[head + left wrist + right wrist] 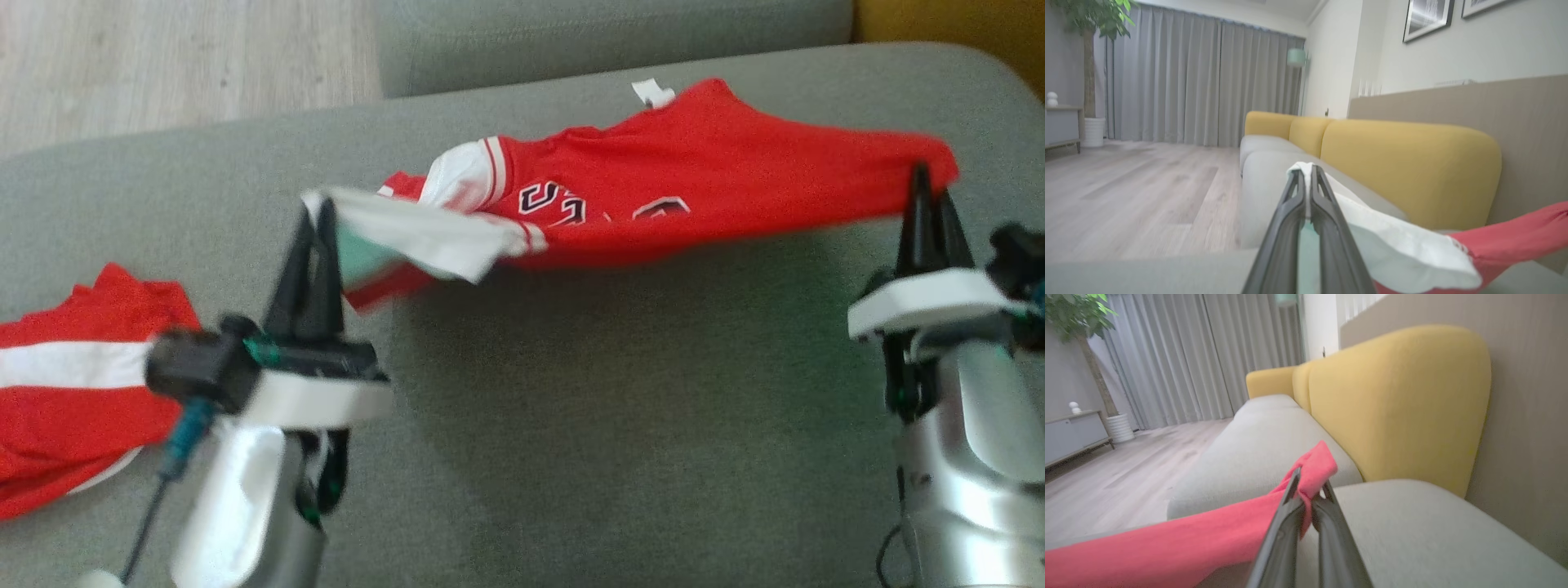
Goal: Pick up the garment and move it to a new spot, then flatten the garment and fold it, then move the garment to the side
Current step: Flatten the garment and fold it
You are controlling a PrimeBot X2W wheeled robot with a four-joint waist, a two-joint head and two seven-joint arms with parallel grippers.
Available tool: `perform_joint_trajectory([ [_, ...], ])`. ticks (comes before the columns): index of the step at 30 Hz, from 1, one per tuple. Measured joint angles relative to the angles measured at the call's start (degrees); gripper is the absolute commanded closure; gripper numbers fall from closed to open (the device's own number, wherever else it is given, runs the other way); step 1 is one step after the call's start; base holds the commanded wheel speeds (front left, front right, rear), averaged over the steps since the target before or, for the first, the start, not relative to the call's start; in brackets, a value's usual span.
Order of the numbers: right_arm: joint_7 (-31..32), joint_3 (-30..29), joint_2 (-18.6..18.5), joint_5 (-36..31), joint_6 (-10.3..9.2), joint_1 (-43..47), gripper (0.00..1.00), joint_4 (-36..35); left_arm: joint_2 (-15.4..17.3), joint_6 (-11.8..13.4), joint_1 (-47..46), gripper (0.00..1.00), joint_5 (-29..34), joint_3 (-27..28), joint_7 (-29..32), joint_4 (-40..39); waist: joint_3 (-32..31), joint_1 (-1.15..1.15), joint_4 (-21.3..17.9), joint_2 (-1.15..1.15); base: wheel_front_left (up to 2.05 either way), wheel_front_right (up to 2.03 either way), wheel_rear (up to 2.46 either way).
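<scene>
Your left gripper [317, 211] pinches the jersey [694, 180] by its white edge, your right gripper [932, 188] by a red corner; it looks limp, light.

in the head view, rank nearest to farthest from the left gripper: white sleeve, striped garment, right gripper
1. white sleeve, pinched in the left gripper
2. striped garment, lying to its left
3. right gripper, far right, gripping the red jersey

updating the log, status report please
Left gripper shut on red jersey at white edge, right gripper shut at red corner. Jersey stretched between them over grey sofa seat. Second red garment lies left, apart.
</scene>
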Motion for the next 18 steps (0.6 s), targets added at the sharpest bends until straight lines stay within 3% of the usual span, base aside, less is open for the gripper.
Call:
perform_joint_trajectory([
  [4, 2.7, 5.2, -1.1, 0.3, 0.0, -0.6, 1.0, -9.0, 0.6, -0.6, -4.2, 1.0, -1.2, 2.4, -0.1, -3.4, -2.2, 0.0, -0.6, 0.0, 0.0, 0.0, 0.0],
  [10, 8.6, 11.0, -5.6, 3.5, 0.0, -1.7, 1.0, -22.8, 1.9, -1.0, -8.6, 1.0, -3.2, 5.5, -0.3, -10.9, -5.6, -0.01, -0.8, 0.0, 0.0, 0.0, 0.0],
  [18, 19.6, 11.0, -7.2, 6.3, 0.0, -0.5, 1.0, -41.0, 3.2, 0.1, -9.1, 1.0, -7.8, 8.2, 7.2, -26.6, -6.6, -0.01, -1.2, 0.0, 0.0, 0.0, 0.0],
])
